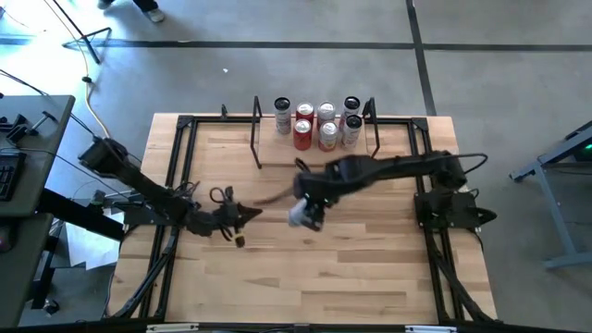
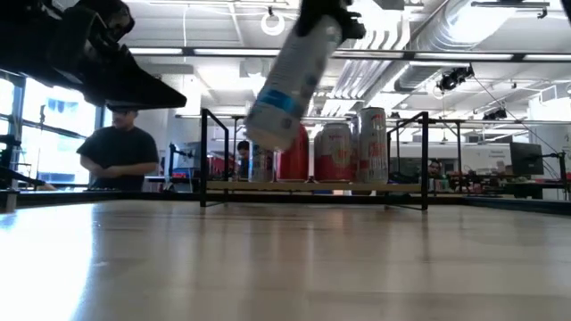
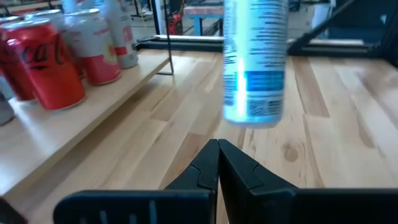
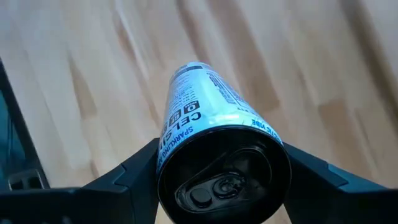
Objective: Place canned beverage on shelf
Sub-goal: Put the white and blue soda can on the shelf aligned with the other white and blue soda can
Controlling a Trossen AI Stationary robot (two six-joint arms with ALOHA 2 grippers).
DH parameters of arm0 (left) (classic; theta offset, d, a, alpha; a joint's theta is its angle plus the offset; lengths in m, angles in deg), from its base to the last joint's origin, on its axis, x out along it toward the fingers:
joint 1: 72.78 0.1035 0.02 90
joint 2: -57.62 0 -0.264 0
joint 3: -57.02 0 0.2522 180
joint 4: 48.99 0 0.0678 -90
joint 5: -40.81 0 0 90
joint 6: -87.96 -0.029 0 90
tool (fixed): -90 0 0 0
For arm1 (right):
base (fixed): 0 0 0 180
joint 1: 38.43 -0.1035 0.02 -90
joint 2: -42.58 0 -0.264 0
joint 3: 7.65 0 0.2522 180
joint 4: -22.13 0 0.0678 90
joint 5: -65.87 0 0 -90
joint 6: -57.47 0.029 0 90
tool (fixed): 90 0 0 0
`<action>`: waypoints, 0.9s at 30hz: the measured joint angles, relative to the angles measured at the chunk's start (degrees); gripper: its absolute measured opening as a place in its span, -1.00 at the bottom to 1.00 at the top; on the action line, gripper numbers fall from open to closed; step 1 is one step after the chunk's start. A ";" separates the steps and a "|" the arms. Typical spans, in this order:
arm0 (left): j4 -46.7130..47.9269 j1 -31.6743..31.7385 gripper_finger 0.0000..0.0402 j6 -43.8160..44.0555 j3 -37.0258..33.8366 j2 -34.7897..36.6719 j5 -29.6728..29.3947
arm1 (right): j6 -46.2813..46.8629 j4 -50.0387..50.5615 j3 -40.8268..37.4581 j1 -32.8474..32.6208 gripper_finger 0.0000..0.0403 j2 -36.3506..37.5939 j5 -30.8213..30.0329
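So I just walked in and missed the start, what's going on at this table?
The right gripper holds a slim white-and-blue can in the air above the table, tilted, in front of the shelf. Several cans already stand on the shelf. The left gripper is shut and empty, waiting low over the table's left side.

Held can (image 4: 214, 149) reads "SPARKLING"; red can (image 3: 46, 62), Coca-Cola script.

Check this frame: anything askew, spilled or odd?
Only the white-and-blue can in the right gripper: it hangs tilted above the table, short of the shelf. The cans on the shelf stand upright. No spill shows.
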 joint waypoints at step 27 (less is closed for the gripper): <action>0.38 -2.10 -1.00 -1.55 -2.36 3.83 1.02 | 4.82 10.15 23.45 14.86 0.21 -23.18 1.86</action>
